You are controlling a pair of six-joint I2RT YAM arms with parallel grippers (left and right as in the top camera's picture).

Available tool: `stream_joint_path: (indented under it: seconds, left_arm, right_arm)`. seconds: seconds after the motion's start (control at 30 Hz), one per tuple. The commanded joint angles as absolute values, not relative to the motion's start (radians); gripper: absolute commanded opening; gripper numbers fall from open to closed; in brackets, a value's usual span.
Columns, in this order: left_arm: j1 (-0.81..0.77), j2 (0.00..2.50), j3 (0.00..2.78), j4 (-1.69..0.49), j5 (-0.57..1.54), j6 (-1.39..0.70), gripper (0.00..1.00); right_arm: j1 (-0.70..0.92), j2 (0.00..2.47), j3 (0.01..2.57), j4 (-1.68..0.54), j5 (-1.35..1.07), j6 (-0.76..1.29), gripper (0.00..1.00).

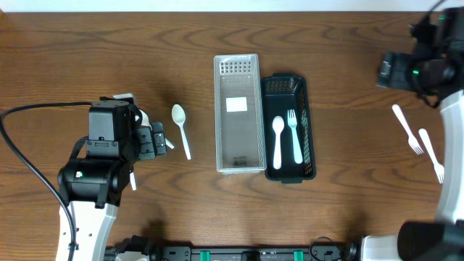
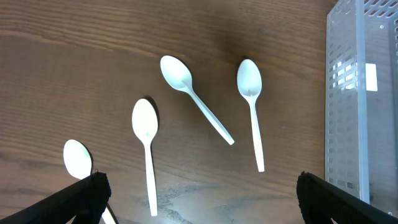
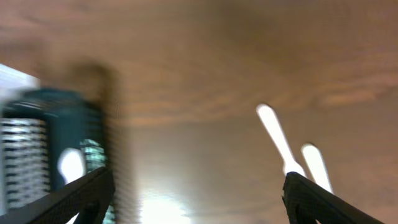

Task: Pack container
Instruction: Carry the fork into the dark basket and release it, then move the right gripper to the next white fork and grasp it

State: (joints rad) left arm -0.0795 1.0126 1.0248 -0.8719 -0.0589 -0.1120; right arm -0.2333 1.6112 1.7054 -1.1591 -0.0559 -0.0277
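The dark container (image 1: 283,87) lies at the middle of the wooden tabletop (image 1: 348,210), its long side running near to far. Inside it 1 white spoon (image 1: 278,141) and 1 white fork (image 1: 293,136) lie side by side, the spoon on the left. Just beside its left wall stands a clear perforated bin (image 1: 237,141) of similar length, with a white label on its floor. Left of the bin, 4 loose spoons (image 2: 250,109) lie apart from each other on the wood, bowls toward the far side; from overhead only 1 of them shows clear of the arm. The left pincer (image 2: 200,193) hovers above them, released, its fingers spread wide and holding nothing. Toward the right edge, 2 loose forks (image 1: 407,130) lie near each other. The right pincer (image 3: 199,186) hangs over the right side of the tabletop, also released and empty; its wrist view is blurred.
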Motion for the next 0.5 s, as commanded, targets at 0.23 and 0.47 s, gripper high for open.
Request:
stream_joint_path:
  seconds: [0.23, 0.47]
  left_arm:
    - [-0.075, 1.014, 1.038, -0.886, -0.063, -0.121, 0.98]
    - [-0.075, 1.014, 1.038, -0.889, -0.063, -0.121, 0.98]
  right_arm:
    - [-0.442, 1.86, 1.661, -1.167, -0.055, -0.226, 0.96]
    - [-0.467, 2.004, 1.661, -1.129, -0.048, -0.25, 0.98]
